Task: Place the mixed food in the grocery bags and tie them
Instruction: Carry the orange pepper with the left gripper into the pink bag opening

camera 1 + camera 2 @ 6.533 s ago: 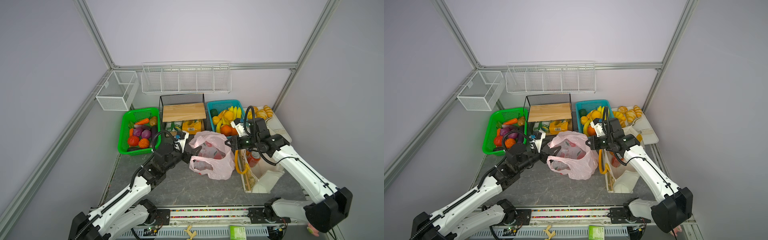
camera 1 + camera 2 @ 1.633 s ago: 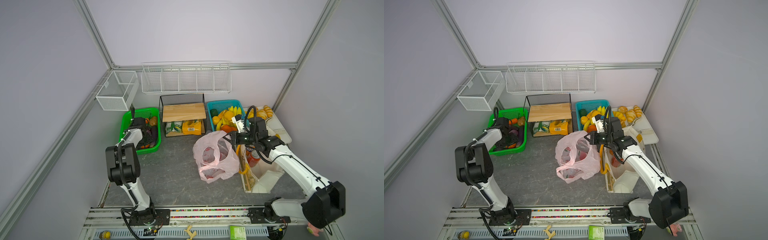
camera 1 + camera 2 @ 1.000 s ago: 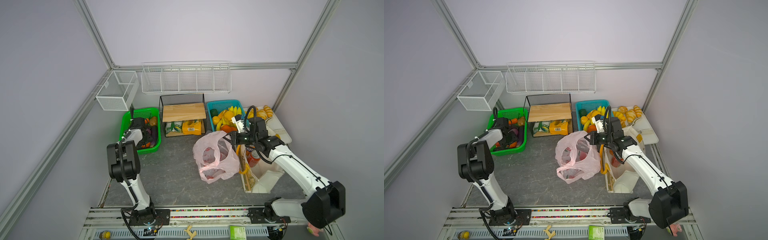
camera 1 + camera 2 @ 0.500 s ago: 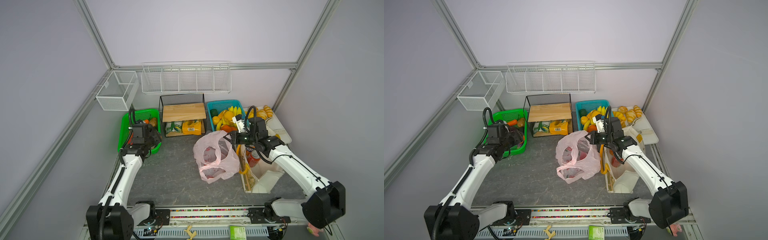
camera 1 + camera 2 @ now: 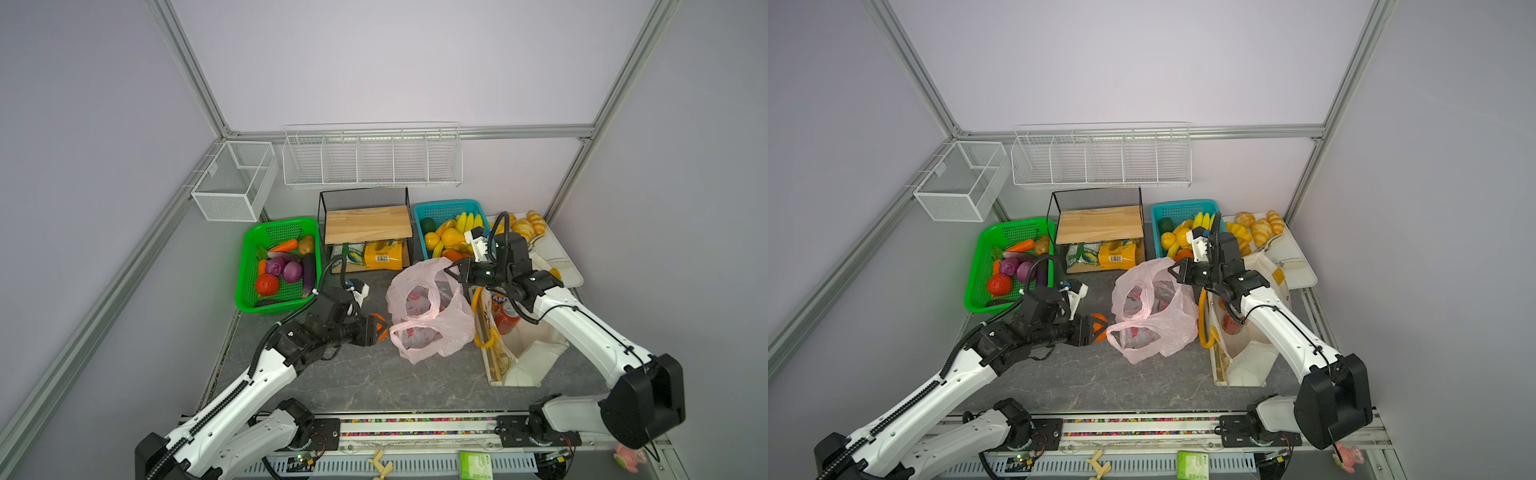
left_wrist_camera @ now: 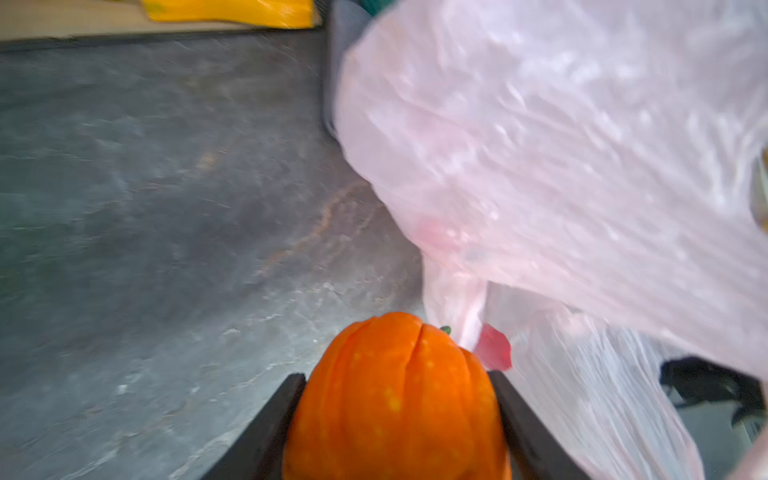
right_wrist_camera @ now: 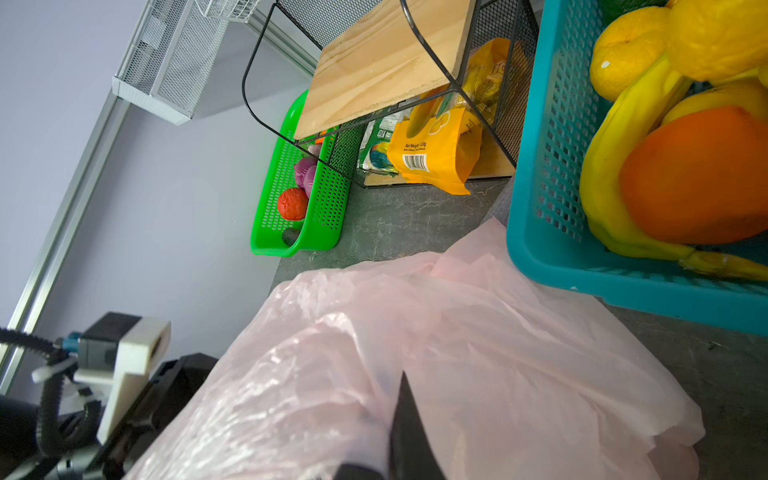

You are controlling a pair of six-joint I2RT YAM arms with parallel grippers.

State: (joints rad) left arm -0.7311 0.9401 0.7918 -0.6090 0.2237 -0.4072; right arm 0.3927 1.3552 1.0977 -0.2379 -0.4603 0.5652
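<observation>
**Both arms at the pink bag.** The left gripper (image 5: 375,328) has its jaws part-way open and pressed against the two sides of the orange toy pumpkin (image 6: 395,415). It holds the pumpkin clear above the grey tabletop (image 5: 353,382), just beside the lower loop of the pink plastic bag (image 5: 432,328); whether pumpkin and plastic touch cannot be told. The right gripper (image 5: 453,272) is closed tight on the bag's upper edge and holds that edge up, so the mouth gapes toward the camera in both top views. Red shapes show through the thin plastic.

The canvas tote (image 5: 528,357) stands just to the right of the bag. Inside it are the Fanta can (image 5: 496,297) and the red soda can (image 5: 507,320), side by side.

The green basket (image 5: 245,266) sits at the left rear, well apart from the bag. It contains the red tomato (image 5: 267,284) and two purple onions (image 5: 284,268), among other vegetables. The teal basket (image 5: 440,208) of bananas and oranges lies just behind the bag.
</observation>
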